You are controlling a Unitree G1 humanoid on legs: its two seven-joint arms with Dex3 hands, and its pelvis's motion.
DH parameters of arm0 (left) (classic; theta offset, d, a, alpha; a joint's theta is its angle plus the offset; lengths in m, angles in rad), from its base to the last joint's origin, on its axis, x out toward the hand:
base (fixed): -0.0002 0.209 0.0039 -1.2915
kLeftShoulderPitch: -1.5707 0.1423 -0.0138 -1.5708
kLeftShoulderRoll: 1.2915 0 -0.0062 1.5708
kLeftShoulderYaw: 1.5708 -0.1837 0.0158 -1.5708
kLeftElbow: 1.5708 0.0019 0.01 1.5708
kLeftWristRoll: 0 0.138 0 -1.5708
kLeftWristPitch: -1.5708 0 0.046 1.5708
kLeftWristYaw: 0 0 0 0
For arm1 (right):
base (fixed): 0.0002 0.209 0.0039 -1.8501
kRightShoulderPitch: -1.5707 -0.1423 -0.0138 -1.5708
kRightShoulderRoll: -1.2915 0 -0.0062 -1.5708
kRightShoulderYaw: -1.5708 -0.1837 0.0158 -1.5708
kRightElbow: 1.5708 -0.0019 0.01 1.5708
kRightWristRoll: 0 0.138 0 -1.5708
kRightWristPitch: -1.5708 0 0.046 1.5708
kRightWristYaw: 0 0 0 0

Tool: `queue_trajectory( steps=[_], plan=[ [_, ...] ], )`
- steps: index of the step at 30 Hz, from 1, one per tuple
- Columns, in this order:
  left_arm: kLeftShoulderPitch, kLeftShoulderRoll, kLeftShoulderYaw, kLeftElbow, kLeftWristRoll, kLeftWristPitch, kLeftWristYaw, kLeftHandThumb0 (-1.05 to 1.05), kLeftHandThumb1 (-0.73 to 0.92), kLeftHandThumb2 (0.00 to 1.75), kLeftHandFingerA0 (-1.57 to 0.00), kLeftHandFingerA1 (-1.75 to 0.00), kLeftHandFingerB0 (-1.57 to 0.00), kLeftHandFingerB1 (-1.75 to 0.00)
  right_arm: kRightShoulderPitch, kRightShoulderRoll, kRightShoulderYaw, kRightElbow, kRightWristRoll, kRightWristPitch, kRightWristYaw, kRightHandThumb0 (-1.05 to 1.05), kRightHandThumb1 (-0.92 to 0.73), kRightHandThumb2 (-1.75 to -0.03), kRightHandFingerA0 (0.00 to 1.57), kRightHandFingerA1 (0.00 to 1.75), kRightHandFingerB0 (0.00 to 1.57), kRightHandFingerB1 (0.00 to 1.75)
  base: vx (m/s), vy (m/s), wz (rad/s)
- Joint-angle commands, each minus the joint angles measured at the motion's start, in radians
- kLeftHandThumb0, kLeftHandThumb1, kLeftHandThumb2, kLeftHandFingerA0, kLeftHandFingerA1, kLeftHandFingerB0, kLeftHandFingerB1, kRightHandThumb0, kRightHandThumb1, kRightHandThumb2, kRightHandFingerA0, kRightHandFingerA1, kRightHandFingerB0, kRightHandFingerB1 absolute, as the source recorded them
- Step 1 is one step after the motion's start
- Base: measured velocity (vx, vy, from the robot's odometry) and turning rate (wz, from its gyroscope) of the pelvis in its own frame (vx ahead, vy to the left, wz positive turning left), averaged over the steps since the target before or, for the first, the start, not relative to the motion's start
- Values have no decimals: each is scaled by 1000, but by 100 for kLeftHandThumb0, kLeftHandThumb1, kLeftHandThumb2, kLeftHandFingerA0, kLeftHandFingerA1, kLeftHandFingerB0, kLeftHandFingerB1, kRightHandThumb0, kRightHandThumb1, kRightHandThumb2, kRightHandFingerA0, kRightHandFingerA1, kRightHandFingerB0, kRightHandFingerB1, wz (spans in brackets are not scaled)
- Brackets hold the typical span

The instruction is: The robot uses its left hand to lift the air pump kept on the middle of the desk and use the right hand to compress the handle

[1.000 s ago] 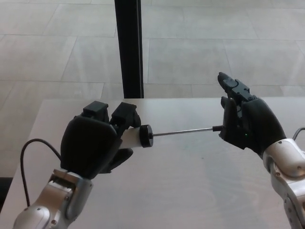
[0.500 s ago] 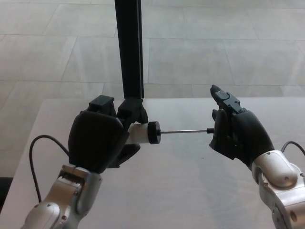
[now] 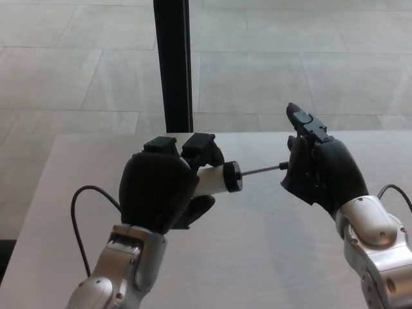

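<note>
My left hand (image 3: 162, 191) is shut on the air pump (image 3: 217, 178), a white cylinder with a black end cap, held above the desk and pointing right. A thin metal rod (image 3: 261, 170) runs from the cap to my right hand (image 3: 320, 170), which is shut on the handle at the rod's end; all but a short black end of the handle is hidden inside the hand. One right finger (image 3: 302, 118) sticks up. Only a short length of rod shows between cap and right hand.
The pale desk (image 3: 257, 257) fills the lower half of the head view. A black post (image 3: 171, 64) stands behind its far edge, above my left hand. A black cable (image 3: 78, 212) loops by my left forearm, another by my right wrist (image 3: 393, 190).
My left hand has carried the pump body to the right toward the right hand, which stayed nearly still. The exposed rod has grown much shorter.
</note>
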Motion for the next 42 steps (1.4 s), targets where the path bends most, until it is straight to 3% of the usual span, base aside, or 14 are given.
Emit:
queue_trajectory(
  steps=[1,6,11,13,15,25,27,29,30,33,34,37,40,42],
  plan=[
    [-18,1,-27,0,42,75,-35,-16,54,97,-92,-138,-87,-92,-1,16,0,-29,-2,-23,-18,-104,-88,-132,0,7,3,3,0,0,0],
    [-60,13,-59,2,98,131,-47,-15,52,96,-91,-154,-88,-99,-12,12,6,-33,-10,-12,-17,-105,-84,-132,0,7,0,2,0,0,0],
    [-84,20,-70,10,103,144,-40,-13,51,99,-94,-141,-91,-95,-11,8,9,-32,-12,-18,-13,-105,-86,-132,0,8,0,4,0,0,0],
    [-110,21,-68,8,108,158,-60,-20,55,93,-91,-145,-89,-108,-19,4,3,-28,-5,-15,-7,-105,-87,-132,0,7,0,5,0,0,0],
    [-132,16,-68,17,108,167,-65,-18,56,94,-92,-142,-89,-86,-17,2,7,-33,-6,-18,-4,-105,-88,-133,0,5,0,5,0,0,0],
    [-192,-18,-76,31,114,237,-107,-17,53,106,-92,-142,-88,-96,-22,-1,16,-41,-17,-8,-11,-105,-85,-132,0,6,0,3,0,0,0],
    [-204,-25,-93,27,147,264,-116,-19,52,102,-99,-129,-91,-74,-25,-1,18,-44,-22,-8,-13,-105,-87,-133,0,5,0,3,0,0,0],
    [-206,-43,-97,26,148,283,-118,-22,59,96,-94,-139,-88,-70,-27,1,17,-49,-25,-9,-16,-105,-87,-133,0,5,0,4,0,0,0],
    [-201,-59,-89,26,126,283,-114,-23,60,92,-97,-122,-89,-69,-27,3,17,-51,-26,-10,-18,-105,-87,-133,0,4,0,4,0,0,0],
    [-190,-86,-78,23,103,278,-93,-23,61,85,-97,-120,-87,-67,-30,5,17,-49,-26,-22,-17,-105,-86,-133,0,4,0,4,0,0,0],
    [-187,-101,-81,20,113,299,-95,-30,66,78,-101,-145,-87,-83,-33,14,9,-45,-15,-21,-19,-105,-84,-132,0,4,0,3,0,0,0],
    [-181,-126,-74,11,95,312,-110,-31,68,77,-100,-155,-88,-96,-34,24,0,-43,-7,-21,-24,-105,-83,-131,0,2,0,3,0,0,0],
    [-179,-148,-87,4,124,361,-134,-39,77,71,-101,-154,-81,-88,-39,31,-6,-38,-5,-24,-24,-105,-84,-131,0,2,0,3,0,0,0],
    [-176,-160,-83,-3,101,347,-131,-31,65,69,-101,-162,-85,-86,-43,33,-9,-35,-2,-21,-21,-105,-83,-131,0,1,0,3,0,0,0]
  ],
)
